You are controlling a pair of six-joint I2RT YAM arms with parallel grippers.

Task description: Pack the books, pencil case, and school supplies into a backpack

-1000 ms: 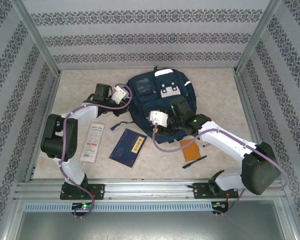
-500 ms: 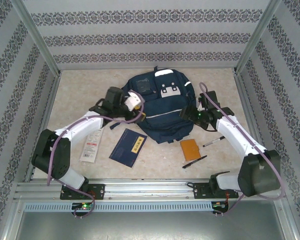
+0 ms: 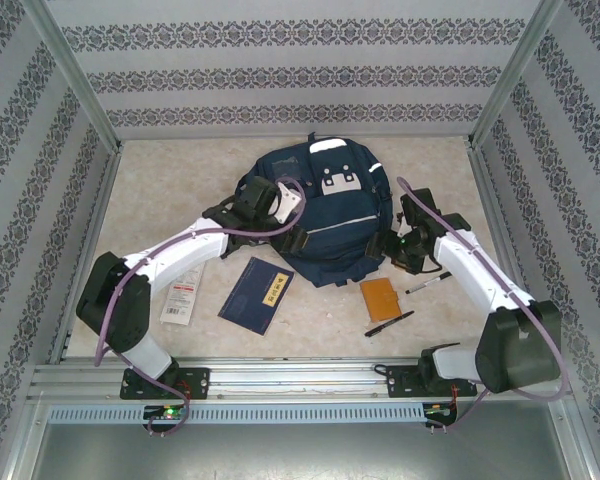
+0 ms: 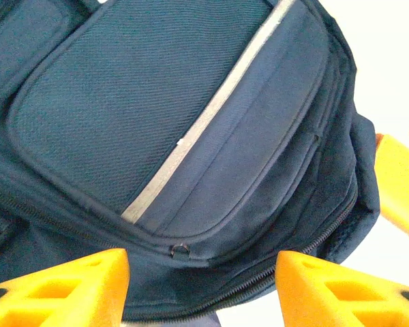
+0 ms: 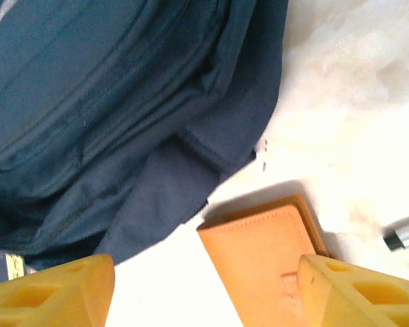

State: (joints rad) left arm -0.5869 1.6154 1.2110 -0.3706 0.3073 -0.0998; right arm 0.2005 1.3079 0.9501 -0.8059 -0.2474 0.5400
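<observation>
Rounded navy woven backpack (image 3: 330, 228) beside flat, stitched orange rectangle (image 3: 379, 298)

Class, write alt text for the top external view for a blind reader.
A navy backpack lies centrally, the left arm and right arm reaching to its near side. In front lie a white packet, a navy booklet, an orange case, a black pen and another pen.

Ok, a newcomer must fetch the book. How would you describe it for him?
Find the big navy backpack mid-scene. Just below its left corner in the top view lies a thin navy booklet. Its pale-yellow label strip sets it apart from the white packet on its left.
</observation>
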